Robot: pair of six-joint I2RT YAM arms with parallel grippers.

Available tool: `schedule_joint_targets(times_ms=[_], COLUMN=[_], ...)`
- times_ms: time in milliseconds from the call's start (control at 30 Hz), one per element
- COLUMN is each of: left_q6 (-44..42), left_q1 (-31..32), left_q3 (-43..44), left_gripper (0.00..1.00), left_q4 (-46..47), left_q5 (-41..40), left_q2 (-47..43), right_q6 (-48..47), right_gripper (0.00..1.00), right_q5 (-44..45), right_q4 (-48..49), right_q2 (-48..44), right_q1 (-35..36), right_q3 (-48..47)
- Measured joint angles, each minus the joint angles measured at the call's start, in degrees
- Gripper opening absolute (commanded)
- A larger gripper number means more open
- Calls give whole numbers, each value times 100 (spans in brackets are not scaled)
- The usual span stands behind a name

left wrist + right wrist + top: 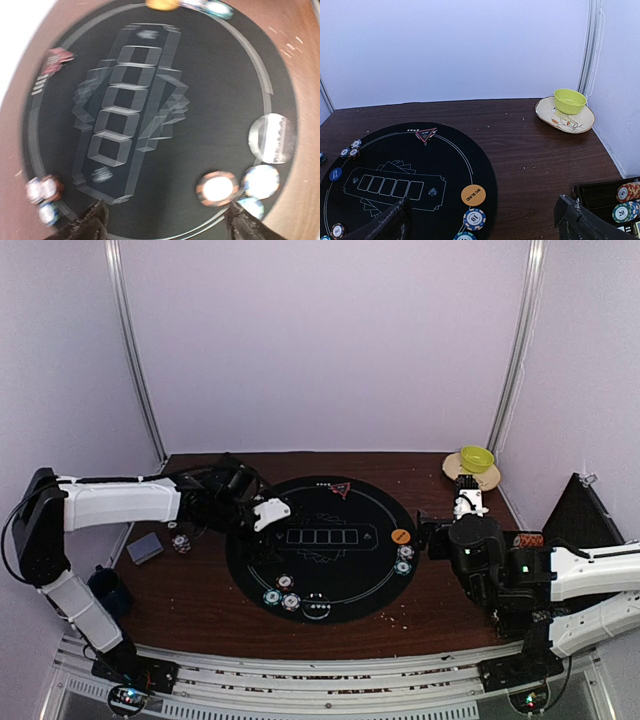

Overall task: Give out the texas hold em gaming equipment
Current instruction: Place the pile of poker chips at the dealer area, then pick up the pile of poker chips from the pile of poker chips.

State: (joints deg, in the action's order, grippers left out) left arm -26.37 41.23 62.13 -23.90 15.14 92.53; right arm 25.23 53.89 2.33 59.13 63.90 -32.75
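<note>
The round black mat [330,575] carries the texas hold em gaming equipment: a red triangle marker [341,489], an orange button [400,536] with two chips [404,560] beside it, and striped chips [283,596] at its near left. My left gripper [265,518] hovers over the mat's left edge. It is open, its fingertips [92,222] wide apart with bare mat between them; an orange-striped chip [217,187] lies near the right finger. My right gripper [482,225] is open and empty beside the orange button [473,195]. A blue button [335,174] lies at the mat's left.
A grey-blue card deck [146,547] and a chip [181,542] lie left of the mat, with a dark blue mug [108,590] nearer. A yellow-green bowl [476,457] sits on a plate [562,121] at the back right. An open chip case [612,200] stands at the right.
</note>
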Motion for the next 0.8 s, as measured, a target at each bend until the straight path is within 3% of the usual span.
schedule_joint_targets(times_ms=[133, 433, 600, 800], left_q6=[87, 354, 544, 667], left_q1=[-756, -2850, -3838, -4321], left_q3=[87, 0, 28, 33], left_gripper=[97, 98, 98, 95], left_q4=[-2, 28, 24, -42], left_q5=[-140, -221, 9, 186], left_q2=[-306, -857, -398, 363], right_q6=[0, -2, 0, -2], right_gripper=[100, 100, 100, 100], right_q5=[-2, -2, 0, 0], right_q4=[0, 0, -2, -2], right_q2=[0, 0, 2, 0], right_q1=[0, 7, 11, 11], right_q3=[0, 0, 0, 0])
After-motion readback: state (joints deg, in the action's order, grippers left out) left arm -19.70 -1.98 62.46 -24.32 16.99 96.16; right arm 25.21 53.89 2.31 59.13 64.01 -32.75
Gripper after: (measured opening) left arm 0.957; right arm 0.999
